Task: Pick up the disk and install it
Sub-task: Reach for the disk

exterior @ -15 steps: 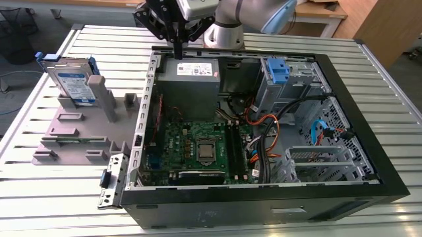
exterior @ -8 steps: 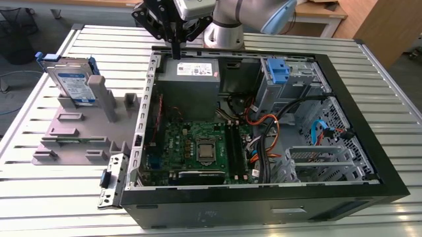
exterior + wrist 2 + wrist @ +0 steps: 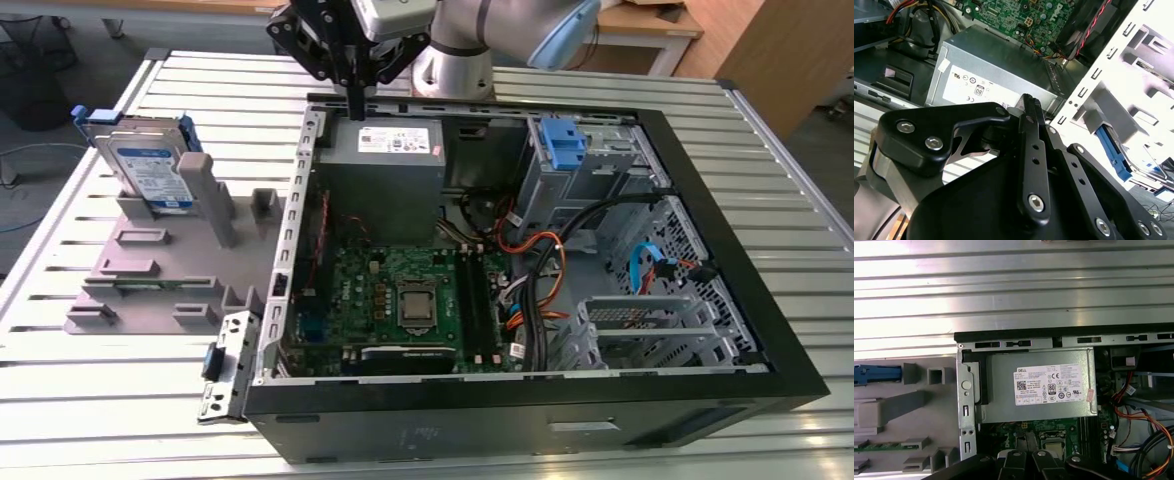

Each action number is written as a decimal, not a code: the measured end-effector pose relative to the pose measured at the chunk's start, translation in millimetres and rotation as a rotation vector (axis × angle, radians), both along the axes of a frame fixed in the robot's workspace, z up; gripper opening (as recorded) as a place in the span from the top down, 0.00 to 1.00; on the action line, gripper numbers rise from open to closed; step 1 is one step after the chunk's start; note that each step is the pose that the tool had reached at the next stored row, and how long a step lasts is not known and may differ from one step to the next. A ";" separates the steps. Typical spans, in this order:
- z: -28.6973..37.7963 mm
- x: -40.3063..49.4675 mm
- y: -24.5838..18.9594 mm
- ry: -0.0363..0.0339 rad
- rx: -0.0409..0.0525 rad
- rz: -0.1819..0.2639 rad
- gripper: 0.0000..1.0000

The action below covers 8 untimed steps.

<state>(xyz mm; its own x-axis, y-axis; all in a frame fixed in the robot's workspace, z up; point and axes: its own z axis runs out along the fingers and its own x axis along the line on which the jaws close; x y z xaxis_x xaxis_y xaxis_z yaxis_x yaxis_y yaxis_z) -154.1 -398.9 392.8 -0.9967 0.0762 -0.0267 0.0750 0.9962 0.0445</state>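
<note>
Robot arm [image 3: 451, 70]: rounded silver-grey joint housings are shown, with a light-blue cap [image 3: 561, 35] at 3 o'clock of the gripper [image 3: 358, 105] in the exterior view. The gripper is matte black, built of flat linkage bars [image 3: 1032, 160] pinned by silver hex-socket screws [image 3: 1035, 201].

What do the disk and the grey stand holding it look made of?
The disk: dull silver body, likely metal; white-and-blue label, seemingly paper; bright blue frame, probably plastic. The grey stand: even matte grey, blocky shapes, probably plastic.
</note>
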 end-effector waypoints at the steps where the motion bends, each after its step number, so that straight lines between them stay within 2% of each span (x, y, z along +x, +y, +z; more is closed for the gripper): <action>1: 0.0 -0.3 0.0 0.0000 0.0000 0.000 0.89; 8: 0.0 -7.8 0.0 -0.0008 0.0000 0.000 0.89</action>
